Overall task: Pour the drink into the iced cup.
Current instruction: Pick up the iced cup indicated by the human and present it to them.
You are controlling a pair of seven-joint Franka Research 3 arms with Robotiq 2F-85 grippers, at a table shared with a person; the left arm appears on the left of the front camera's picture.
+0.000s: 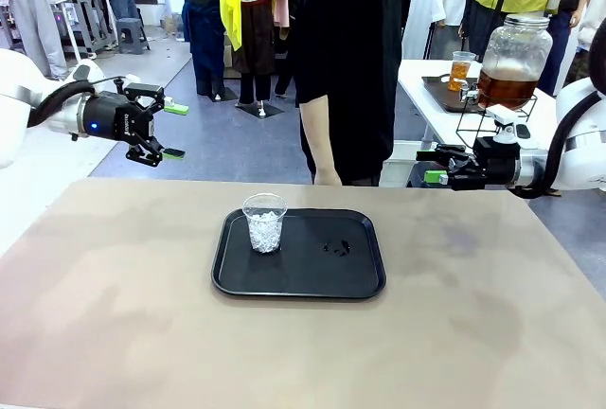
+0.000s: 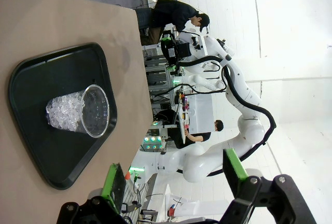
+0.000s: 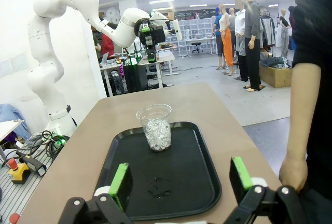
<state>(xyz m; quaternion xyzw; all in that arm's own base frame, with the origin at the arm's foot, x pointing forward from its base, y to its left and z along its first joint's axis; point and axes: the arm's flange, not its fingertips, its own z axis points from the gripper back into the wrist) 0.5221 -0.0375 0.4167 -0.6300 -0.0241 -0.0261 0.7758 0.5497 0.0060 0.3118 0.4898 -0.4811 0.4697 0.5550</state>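
Left claw (image 1: 174,132) and right claw (image 1: 428,165) gape empty, iced cup (image 1: 264,222) below between them. We should pour slowly, centred.

- I could read no word, brand, number or sign for certain in any of my three camera views.
- The black, green-padded left gripper (image 1: 174,132) carried a short line of pale print along its body in the front view, but it was too small and blurred for me to read.
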